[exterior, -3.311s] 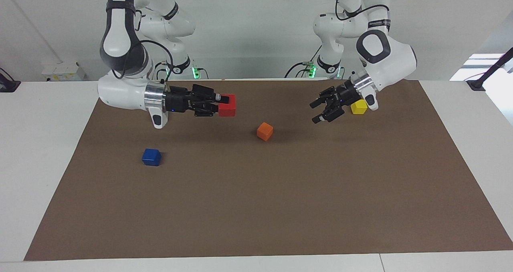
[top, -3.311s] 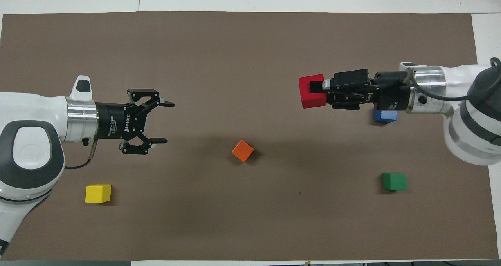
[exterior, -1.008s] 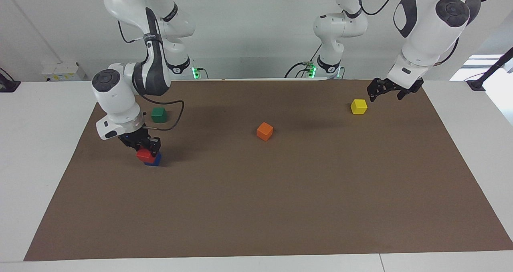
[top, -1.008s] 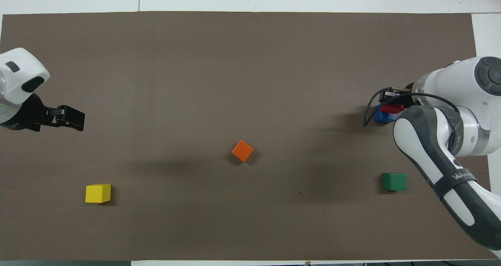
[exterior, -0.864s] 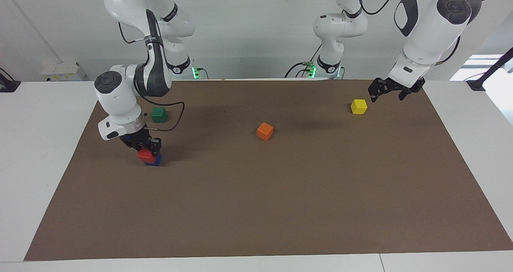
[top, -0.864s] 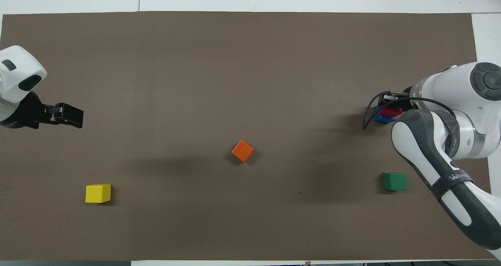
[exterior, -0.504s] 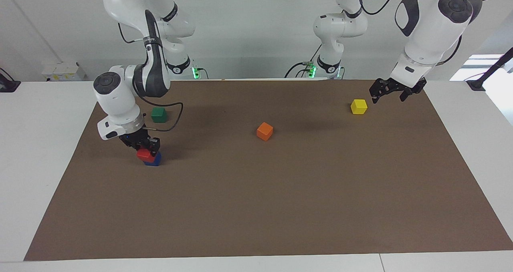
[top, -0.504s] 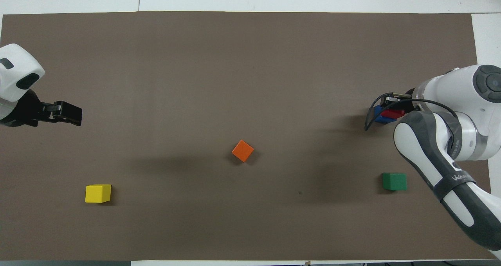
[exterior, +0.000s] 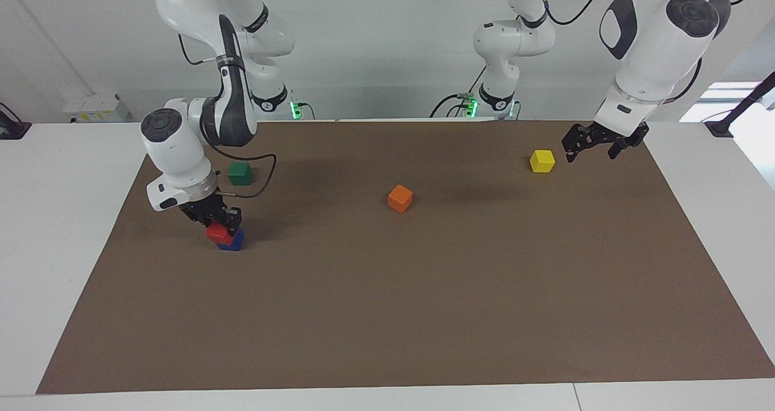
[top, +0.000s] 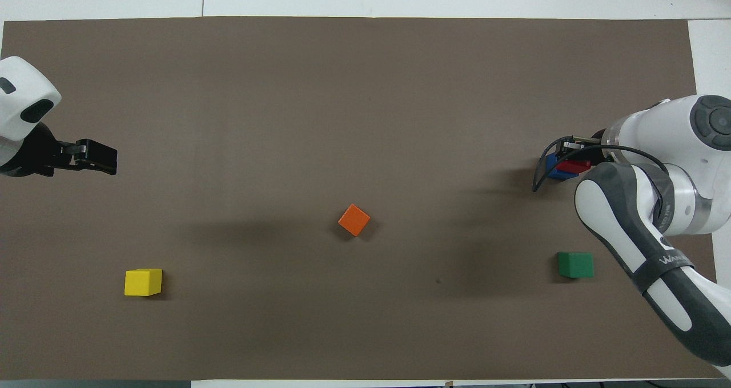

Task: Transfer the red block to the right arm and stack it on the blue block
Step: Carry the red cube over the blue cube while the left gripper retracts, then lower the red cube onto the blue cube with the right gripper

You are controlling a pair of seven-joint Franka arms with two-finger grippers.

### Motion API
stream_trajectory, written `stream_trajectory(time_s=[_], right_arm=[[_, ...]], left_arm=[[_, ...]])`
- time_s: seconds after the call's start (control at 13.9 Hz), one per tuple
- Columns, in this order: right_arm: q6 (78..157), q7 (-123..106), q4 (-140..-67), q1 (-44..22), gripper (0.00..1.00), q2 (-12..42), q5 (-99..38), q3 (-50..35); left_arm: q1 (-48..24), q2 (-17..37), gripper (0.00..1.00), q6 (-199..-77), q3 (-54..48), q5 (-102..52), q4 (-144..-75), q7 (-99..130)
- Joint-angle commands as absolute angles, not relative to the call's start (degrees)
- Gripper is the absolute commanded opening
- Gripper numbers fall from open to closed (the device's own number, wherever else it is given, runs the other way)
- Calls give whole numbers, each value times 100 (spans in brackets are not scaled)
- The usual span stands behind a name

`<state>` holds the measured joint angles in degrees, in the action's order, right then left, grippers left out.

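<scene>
Your right claw (exterior: 219,220) is down low at the right arm's end of the brown mat (exterior: 424,314), and its two fingers look pinched tight on the red block (exterior: 218,234). In the facing view, that spot is between eight and nine o'clock from the orange block (exterior: 400,198). The red block is on top of the blue block (exterior: 234,242), but it does not sit square. It hangs out toward ten o'clock and looks a little tipped, so only part of the blue top seems to be under it. I cannot tell if it lies flat on the blue block or is just touching it. That is where things could go wrong. If you let go now, the red block may lean over the edge and fall onto the mat. If you push down more, the blue block may slide away. If you lift fast after you let go, a finger may catch the red block and pull it off. The green block (exterior: 240,173) sits at twelve o'clock from the stack, close to the arm's cable, so a big swing could bump it. Your left claw (exterior: 590,146) waits in the air over the mat at the left arm's end, with its fingers apart and nothing in them. It is near the yellow block (exterior: 542,161), at about two o'clock from it.
</scene>
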<state>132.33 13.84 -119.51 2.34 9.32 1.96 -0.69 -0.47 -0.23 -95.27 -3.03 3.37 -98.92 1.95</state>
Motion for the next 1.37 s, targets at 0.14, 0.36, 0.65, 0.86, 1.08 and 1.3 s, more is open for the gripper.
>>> stream_trajectory(time_s=[0.14,0.36,0.65,0.86,1.08,1.3], right_arm=[[13333,1213,-12155,308,0,800,369,-132],[13333,1204,-12147,308,0,809,369,-123],[13298,1213,-12129,290,67,809,369,-132],[13263,1213,-12111,281,99,809,369,-132],[13105,1213,-11998,272,100,817,360,-132],[12580,1213,-11551,264,100,826,273,-149]], left_arm=[[97,289,100,-9476,-361,316,-9493,88],[88,387,100,-9185,-509,290,-9246,105],[88,360,100,-9106,-440,273,-9264,149],[105,378,100,-9027,-440,272,-9211,149],[97,378,100,-8948,-448,272,-9211,149],[97,325,100,-8973,-448,272,-9246,149]])
